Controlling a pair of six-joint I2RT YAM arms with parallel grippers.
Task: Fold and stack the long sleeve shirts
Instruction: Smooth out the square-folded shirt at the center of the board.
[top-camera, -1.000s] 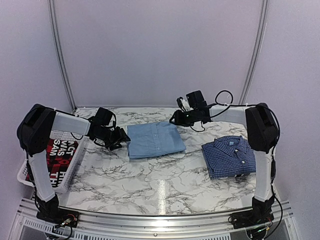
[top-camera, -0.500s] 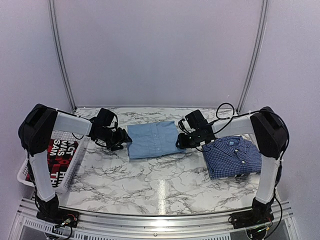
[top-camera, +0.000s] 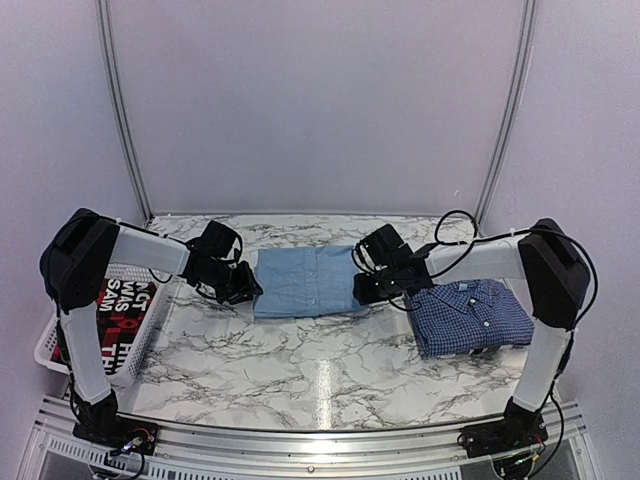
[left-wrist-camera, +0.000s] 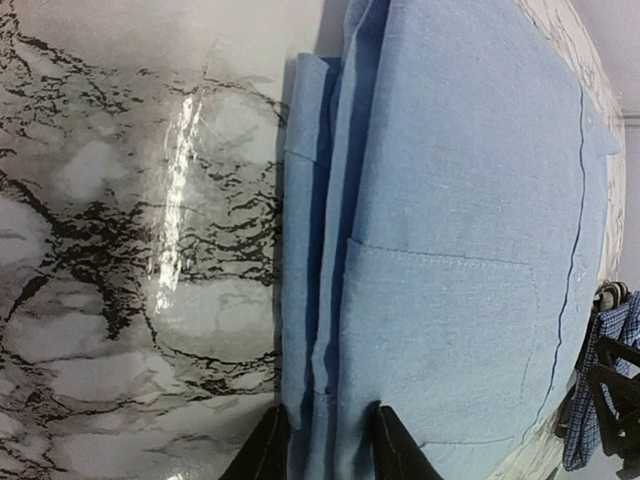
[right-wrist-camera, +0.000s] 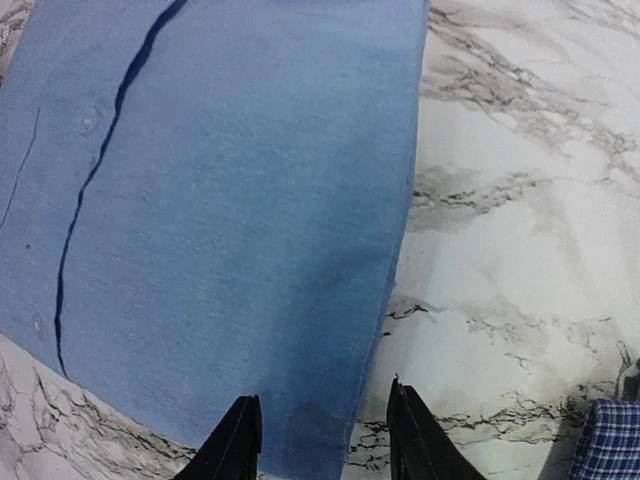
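Since the earlier view, my right gripper (right-wrist-camera: 322, 410) has swung from behind the light blue shirt (top-camera: 305, 282) down to its right edge, and my left gripper (left-wrist-camera: 328, 425) has crept in on its left edge; the shirt itself now lies squarer. Both arms flank this folded rectangle, probably so that it can be lifted level and stacked without spilling its folds. My right jaws stand spread, straddling the edge, with a sliver of tabletop (top-camera: 300, 370) showing beside the cloth. My left jaws bracket the layered left hem, but I cannot tell whether they press it or only enclose it. The cloth is matte, finely woven and limp, with a stitched chest pocket and a dark placket line; its left side shows several stacked plies. The dark blue checked shirt (top-camera: 470, 315), already folded with its collar up, lies just to the right of the light blue one and apart from it. The tabletop beneath is glossy, marble-patterned and slick, so I judge the bundle may slide rather than lift.
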